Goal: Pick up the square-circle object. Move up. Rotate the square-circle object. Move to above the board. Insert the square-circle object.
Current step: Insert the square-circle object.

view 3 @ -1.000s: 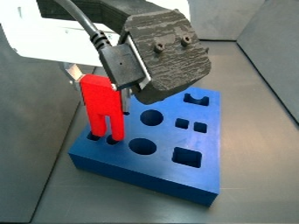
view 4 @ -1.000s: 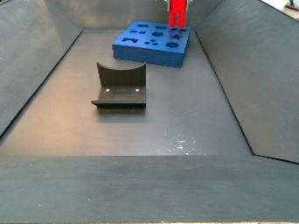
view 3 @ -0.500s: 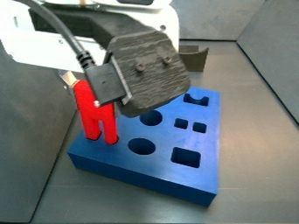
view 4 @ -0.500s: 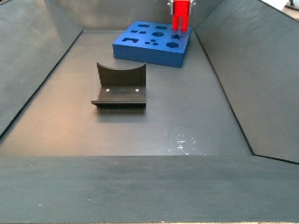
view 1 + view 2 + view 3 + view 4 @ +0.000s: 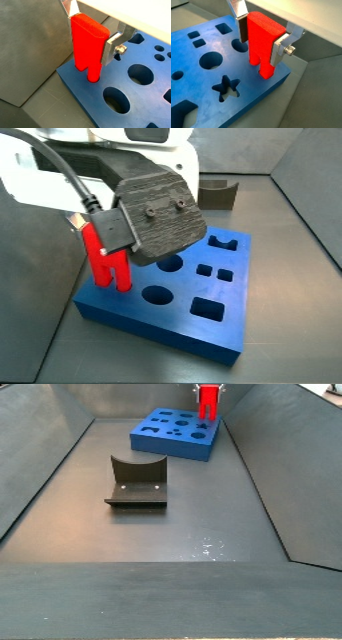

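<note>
My gripper (image 5: 89,30) is shut on the square-circle object (image 5: 88,47), a bright red tall block held upright between the silver fingers (image 5: 282,44). It also shows in the other wrist view (image 5: 262,45). Its two lower prongs reach down to the top of the blue board (image 5: 137,92) near one corner; how deep they sit in a cut-out I cannot tell. In a side view the red block (image 5: 103,258) stands at the board's (image 5: 187,328) left corner, partly behind the dark wrist housing. In the other side view the block (image 5: 209,401) is over the board (image 5: 174,434) at the far end.
A dark olive-grey block with a curved notch (image 5: 136,481) lies on the grey floor in the middle of the bin, and shows behind the arm in a side view (image 5: 217,192). Sloped grey walls (image 5: 40,474) enclose the floor. The board has several open cut-outs (image 5: 227,86).
The gripper has moved down with the red block, whose prongs now reach the board's top near the corner. The wrist housing has shifted left and lower in the side view.
</note>
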Robot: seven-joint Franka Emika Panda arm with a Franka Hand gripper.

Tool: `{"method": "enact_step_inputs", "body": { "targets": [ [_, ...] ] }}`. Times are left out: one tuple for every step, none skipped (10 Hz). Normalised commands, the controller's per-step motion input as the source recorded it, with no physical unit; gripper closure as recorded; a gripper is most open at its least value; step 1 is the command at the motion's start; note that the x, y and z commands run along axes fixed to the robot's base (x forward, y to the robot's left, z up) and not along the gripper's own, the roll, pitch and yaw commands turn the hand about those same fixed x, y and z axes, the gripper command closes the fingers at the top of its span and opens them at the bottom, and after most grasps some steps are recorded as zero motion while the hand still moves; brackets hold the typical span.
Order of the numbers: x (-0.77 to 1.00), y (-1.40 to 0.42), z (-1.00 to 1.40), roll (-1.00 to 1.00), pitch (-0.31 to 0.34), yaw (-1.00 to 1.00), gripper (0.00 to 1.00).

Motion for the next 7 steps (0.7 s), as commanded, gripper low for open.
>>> {"method": "enact_step_inputs", "body": {
  "targets": [
    [-0.05, 0.26, -0.35, 0.25, -0.3, 0.33, 1.0],
    [-0.04, 0.19, -0.34, 0.22, -0.289, 0.36, 1.0],
    [-0.25, 0.03, -0.37, 0.26, -0.323, 0.33, 1.0],
    [-0.33, 0.0, -0.47, 0.22, -0.323, 0.09, 1.0],
    [-0.31, -0.04, -0.53, 0.19, -0.331, 0.08, 1.0],
    [-0.23, -0.03, -0.57, 0.15, -0.326, 0.1, 1.0],
    [-0.16, 0.0, -0.67, 0.14, -0.279, 0.1, 1.0]
  ]
}}
